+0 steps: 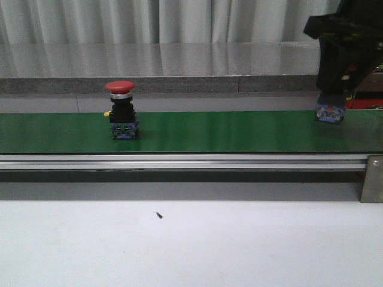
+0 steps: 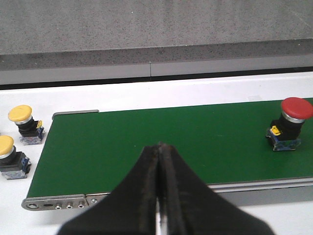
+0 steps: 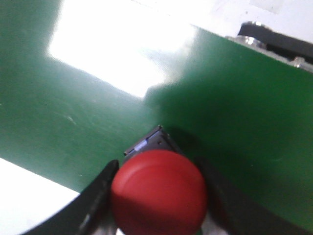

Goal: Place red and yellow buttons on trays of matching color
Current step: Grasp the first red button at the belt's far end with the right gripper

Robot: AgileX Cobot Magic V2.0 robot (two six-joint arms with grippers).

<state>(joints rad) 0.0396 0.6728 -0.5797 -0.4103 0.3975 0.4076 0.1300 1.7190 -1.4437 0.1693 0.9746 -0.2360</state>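
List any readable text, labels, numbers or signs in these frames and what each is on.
None can be read.
Blue base of the red button on the green belt: possible markings, too small to read.
Blue base of the button in the right pincer: blurred, unreadable.

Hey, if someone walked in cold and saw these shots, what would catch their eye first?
Probably the red button standing alone on the green belt, left of centre. Next, the right tool at the belt's right end, closed around a second red button. Two yellow buttons sit off the belt's left end.
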